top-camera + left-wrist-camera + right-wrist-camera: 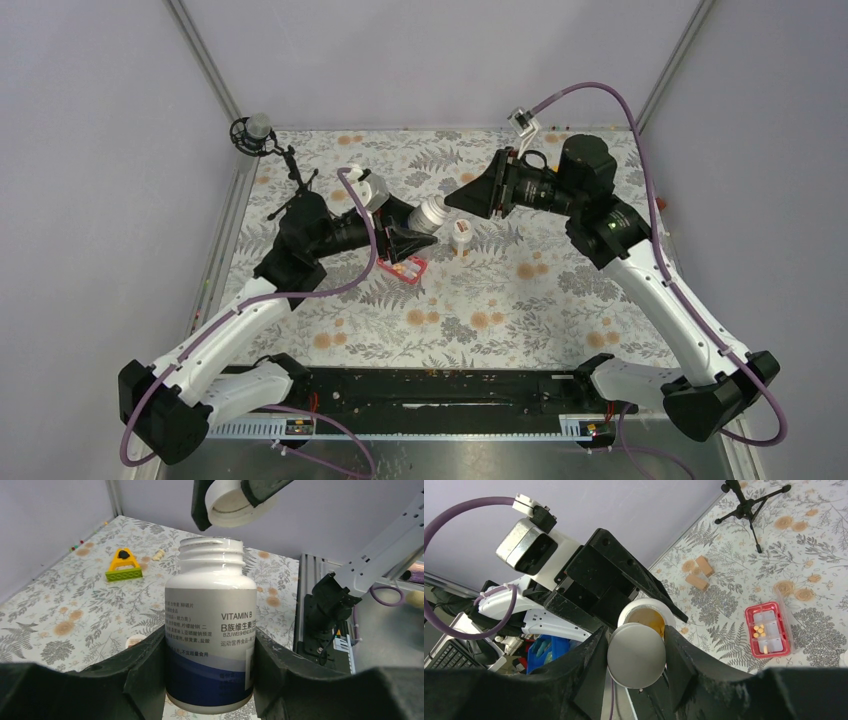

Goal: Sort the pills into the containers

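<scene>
From L to R we see the left gripper (411, 237) w/ fingers clamped on the open vitamin bottle (210, 605), the pill tray (765, 607) near it on the cloth (500, 300) w/ a few pills (759, 629) inside, and the right gripper (457, 198) pinching the cap (636, 655) by the bottle's mouth.

Mid-table (520, 310): bottle (210, 625) clamped betw. fingers of left end effector (410, 240). Cap (235, 502) just above its mouth, gripped in right end effector (463, 197). 2nd bottle (461, 236) stands on table just right of them. Tray (403, 268) lies just nearer than left end effector, pills (760, 629) in 2 compartments. Tripod (297, 186) far left. Wedge tool (123, 566) on table beyond bottle, per left wrist view.
</scene>
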`<act>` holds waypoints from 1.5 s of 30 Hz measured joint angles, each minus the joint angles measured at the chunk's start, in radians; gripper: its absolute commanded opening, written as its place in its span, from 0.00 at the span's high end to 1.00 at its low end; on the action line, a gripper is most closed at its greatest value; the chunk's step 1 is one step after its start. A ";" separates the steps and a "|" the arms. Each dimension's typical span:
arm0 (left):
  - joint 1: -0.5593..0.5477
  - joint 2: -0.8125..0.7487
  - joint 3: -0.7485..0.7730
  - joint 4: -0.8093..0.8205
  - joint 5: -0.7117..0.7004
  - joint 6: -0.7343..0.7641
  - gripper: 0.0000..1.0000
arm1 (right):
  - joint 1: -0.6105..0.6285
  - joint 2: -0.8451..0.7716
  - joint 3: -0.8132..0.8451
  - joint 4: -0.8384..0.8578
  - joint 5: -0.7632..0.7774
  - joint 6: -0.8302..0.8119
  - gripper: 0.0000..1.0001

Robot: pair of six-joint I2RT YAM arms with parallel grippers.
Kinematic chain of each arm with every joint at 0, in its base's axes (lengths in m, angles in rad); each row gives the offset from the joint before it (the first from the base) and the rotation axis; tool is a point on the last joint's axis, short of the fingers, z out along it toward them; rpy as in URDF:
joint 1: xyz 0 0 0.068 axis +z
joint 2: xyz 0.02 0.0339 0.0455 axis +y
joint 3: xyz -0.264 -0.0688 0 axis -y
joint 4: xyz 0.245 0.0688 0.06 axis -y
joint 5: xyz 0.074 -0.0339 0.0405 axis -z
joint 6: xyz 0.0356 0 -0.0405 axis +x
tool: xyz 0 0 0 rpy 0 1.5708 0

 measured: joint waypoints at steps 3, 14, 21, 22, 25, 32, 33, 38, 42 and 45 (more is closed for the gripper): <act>0.000 0.004 0.000 -0.010 0.017 -0.003 1.00 | 0.016 0.010 0.000 -0.003 0.008 -0.003 0.55; -0.003 0.032 0.011 -0.016 0.045 -0.006 1.00 | 0.029 0.045 0.001 -0.005 0.058 -0.025 0.54; -0.003 0.054 0.019 -0.023 0.046 0.000 1.00 | 0.030 0.051 0.001 -0.031 0.071 -0.073 0.53; -0.003 0.055 0.019 -0.025 0.046 0.000 1.00 | 0.030 0.051 0.002 -0.035 0.072 -0.080 0.52; -0.003 0.060 0.019 -0.025 0.045 -0.001 1.00 | 0.031 0.051 0.002 -0.040 0.075 -0.095 0.52; -0.004 0.062 0.019 -0.020 0.046 -0.016 1.00 | 0.035 0.051 0.001 -0.037 0.081 -0.107 0.51; -0.004 0.064 0.019 -0.015 0.046 -0.020 1.00 | 0.035 0.050 0.001 -0.033 0.085 -0.108 0.51; -0.003 0.068 0.019 -0.007 0.045 -0.045 1.00 | 0.042 0.049 -0.006 -0.020 0.108 -0.110 0.50; -0.003 0.080 0.019 0.013 0.045 -0.071 1.00 | 0.053 0.042 -0.024 0.006 0.133 -0.118 0.50; -0.003 0.097 0.019 0.032 0.047 -0.098 1.00 | 0.056 0.031 -0.045 0.029 0.159 -0.125 0.50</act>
